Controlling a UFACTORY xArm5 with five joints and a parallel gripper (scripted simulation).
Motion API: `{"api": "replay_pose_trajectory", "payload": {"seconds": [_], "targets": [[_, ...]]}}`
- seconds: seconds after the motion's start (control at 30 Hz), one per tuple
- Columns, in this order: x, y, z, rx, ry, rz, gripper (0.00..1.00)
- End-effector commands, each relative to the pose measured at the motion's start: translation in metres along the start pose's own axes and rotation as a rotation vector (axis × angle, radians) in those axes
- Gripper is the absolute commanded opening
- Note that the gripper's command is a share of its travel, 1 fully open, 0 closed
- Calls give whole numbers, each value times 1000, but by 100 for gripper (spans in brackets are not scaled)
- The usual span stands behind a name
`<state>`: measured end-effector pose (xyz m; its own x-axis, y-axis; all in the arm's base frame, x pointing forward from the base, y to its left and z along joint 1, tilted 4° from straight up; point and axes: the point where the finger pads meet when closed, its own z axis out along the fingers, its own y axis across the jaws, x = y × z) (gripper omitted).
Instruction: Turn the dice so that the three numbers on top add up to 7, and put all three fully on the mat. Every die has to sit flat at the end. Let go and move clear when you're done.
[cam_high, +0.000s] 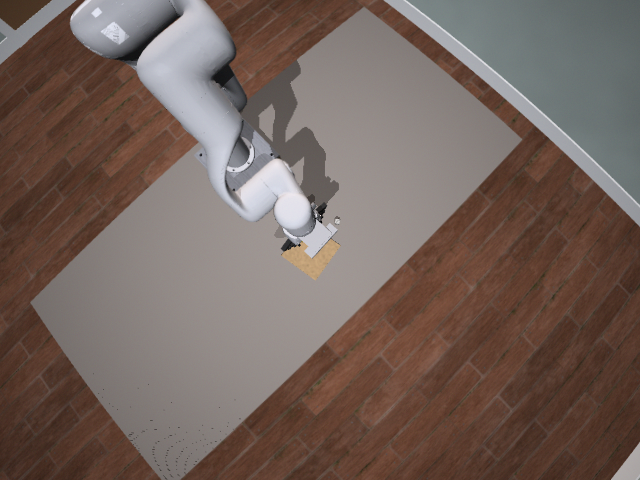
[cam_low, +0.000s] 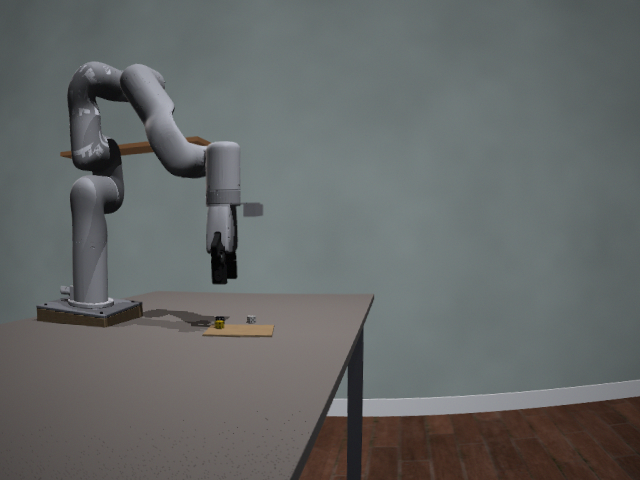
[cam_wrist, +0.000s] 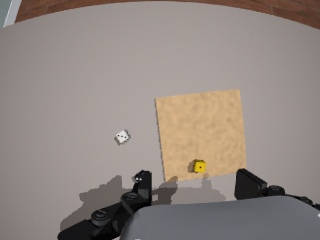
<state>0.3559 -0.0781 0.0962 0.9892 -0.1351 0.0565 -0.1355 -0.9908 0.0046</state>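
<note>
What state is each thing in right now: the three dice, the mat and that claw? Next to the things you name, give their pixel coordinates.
Yellow die (cam_low: 219, 323) (cam_wrist: 200, 167): flat on the mat, one pip up.
White die (cam_high: 337, 220) (cam_low: 251, 319) (cam_wrist: 122, 136): off the mat, on the table, three pips up.
Black die (cam_wrist: 139, 177): off the mat, partly hidden by a finger; top number unclear.
Mat (cam_high: 316, 266) (cam_low: 248, 330) (cam_wrist: 202, 125): lying flat, bearing only the yellow die.
Gripper (cam_high: 303, 227) (cam_low: 224, 281) (cam_wrist: 194, 184): open, empty, raised above the table.
</note>
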Motion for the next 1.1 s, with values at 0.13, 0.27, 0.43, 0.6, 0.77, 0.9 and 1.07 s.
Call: {"api": "replay_pose_trajectory", "payload": {"seconds": [0.13,0.27,0.43,0.6,0.77,0.9,1.07], "targets": [[21,-45,10,7,-4,-283,100],[28,-68,15,11,-6,-416,100],[33,-91,21,14,-8,-550,100],[35,-99,23,16,-9,-593,31],[35,-99,23,16,-9,-593,31],[35,-99,23,16,-9,-593,31],[35,-99,23,16,-9,-593,31]]}}
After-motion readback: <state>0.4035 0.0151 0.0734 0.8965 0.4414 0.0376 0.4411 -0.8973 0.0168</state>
